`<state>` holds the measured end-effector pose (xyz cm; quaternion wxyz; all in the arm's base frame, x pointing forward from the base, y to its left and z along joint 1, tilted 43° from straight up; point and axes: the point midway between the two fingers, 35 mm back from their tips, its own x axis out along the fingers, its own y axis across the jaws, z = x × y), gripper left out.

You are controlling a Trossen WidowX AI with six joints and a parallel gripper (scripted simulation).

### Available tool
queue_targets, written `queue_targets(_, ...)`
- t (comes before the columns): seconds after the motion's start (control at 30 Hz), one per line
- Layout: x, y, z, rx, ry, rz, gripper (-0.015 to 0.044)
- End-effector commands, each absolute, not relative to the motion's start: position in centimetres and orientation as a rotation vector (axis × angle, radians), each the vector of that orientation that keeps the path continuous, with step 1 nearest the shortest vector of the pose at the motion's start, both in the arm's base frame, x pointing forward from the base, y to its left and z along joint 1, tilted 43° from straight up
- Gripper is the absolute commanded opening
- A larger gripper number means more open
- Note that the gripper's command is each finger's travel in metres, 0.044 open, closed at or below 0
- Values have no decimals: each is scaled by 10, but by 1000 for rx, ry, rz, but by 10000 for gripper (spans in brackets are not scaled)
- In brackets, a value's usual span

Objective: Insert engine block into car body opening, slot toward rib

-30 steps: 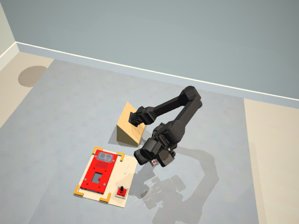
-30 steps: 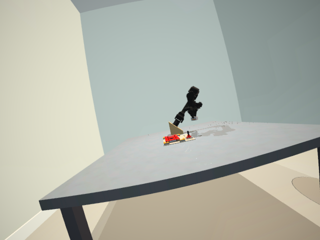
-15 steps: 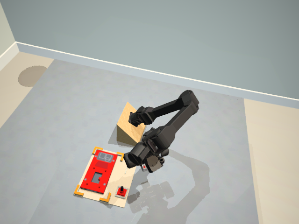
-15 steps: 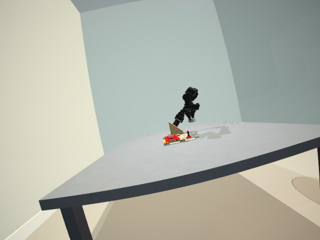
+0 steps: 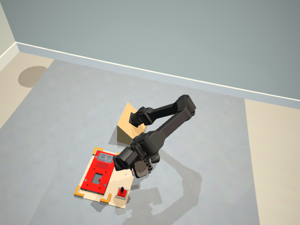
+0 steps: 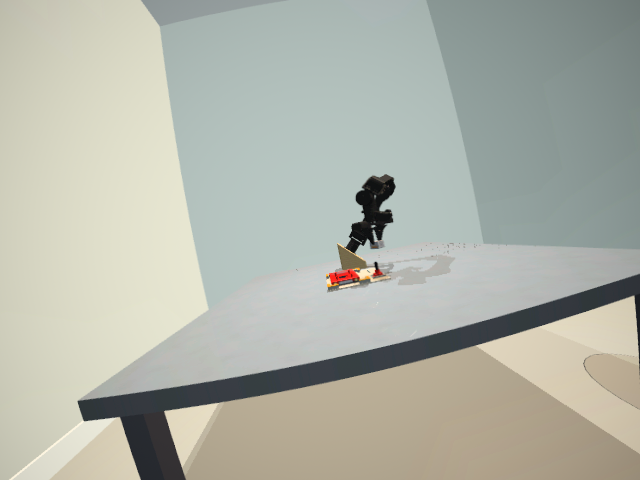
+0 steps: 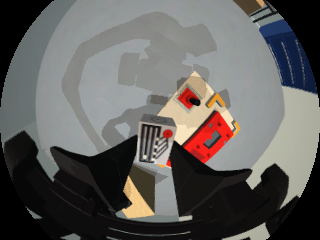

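My gripper (image 6: 376,241) (image 7: 155,140) is shut on the engine block (image 6: 377,245) (image 7: 148,145), a grey block with dark slots and a red disc on the face seen in the wrist view. It holds the block in the air, above the board's side near the wooden wedge. The arm partly hides the block in the top view. The red car body (image 5: 106,173) (image 6: 334,279) (image 7: 197,147) lies flat on the board. Its opening (image 5: 95,178) (image 7: 212,139) is empty, with a small red rib jutting in from one side.
The cream board (image 5: 118,177) (image 7: 174,116) has orange corner brackets (image 5: 106,199) around the car body. Beside the body stands a red piece (image 5: 124,193) (image 7: 186,96) with an upright black knob. The wooden wedge (image 5: 124,118) (image 6: 347,256) carries the arm's base behind the board.
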<state>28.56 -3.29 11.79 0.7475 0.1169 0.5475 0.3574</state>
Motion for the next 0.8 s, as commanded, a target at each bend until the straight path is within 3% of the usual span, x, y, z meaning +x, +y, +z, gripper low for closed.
queue_targets(0.0,291,-42,109,284,1214,751,0)
queue_targets(0.77,312,-80,51,453,1294,625,0)
